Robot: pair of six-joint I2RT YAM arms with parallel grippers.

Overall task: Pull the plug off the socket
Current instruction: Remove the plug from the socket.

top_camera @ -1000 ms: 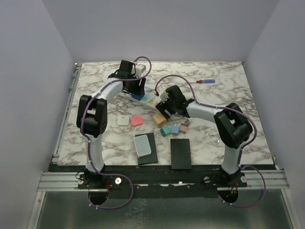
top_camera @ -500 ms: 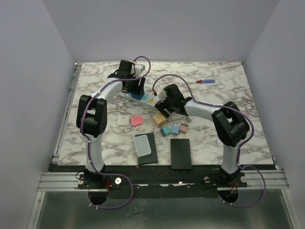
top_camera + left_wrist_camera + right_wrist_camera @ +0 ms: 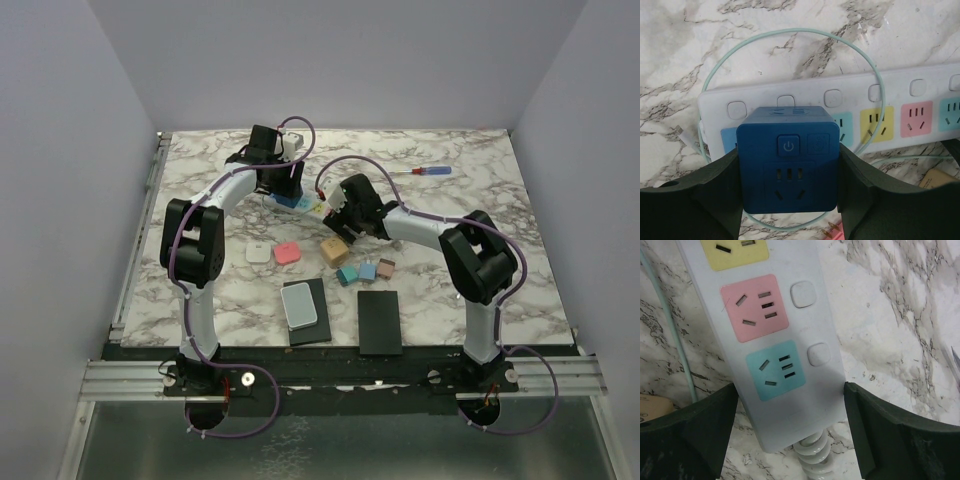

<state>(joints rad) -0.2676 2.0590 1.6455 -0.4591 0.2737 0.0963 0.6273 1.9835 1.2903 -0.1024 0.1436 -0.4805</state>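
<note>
- The plug [image 3: 788, 172], a dark blue cube with a power button and an outlet on its top face, is seen over the blue end of the socket [image 3: 855, 102].
- The left claw [image 3: 788, 155] is clamped on the plug; one black finger is pressed on each side of the cube.
- It cannot be told from the pictures whether the plug is seated in the socket or lifted off it.
- The socket is laid flat on the table [image 3: 765, 40], in the far middle part of it, between the two arms.
- Yellow, pink and teal outlet faces are shown in a row beside the plug, each with a white button next to it.
- The right claw [image 3: 790, 389] is closed on the other end of the socket, near the teal face; its fingers [image 3: 700, 435] are touching both long edges.
- The white ribbed cord [image 3: 812, 460] is seen coming out of this end, between the fingers.
- A thin pale green cable [image 3: 790, 30] is laid in a loop across the socket and the table.
- Small coloured cubes [image 3: 287, 253] are scattered nearer to the bases, apart from the socket.
- A screwdriver [image 3: 425, 171] is placed on the far right, well apart from the rest.
</note>
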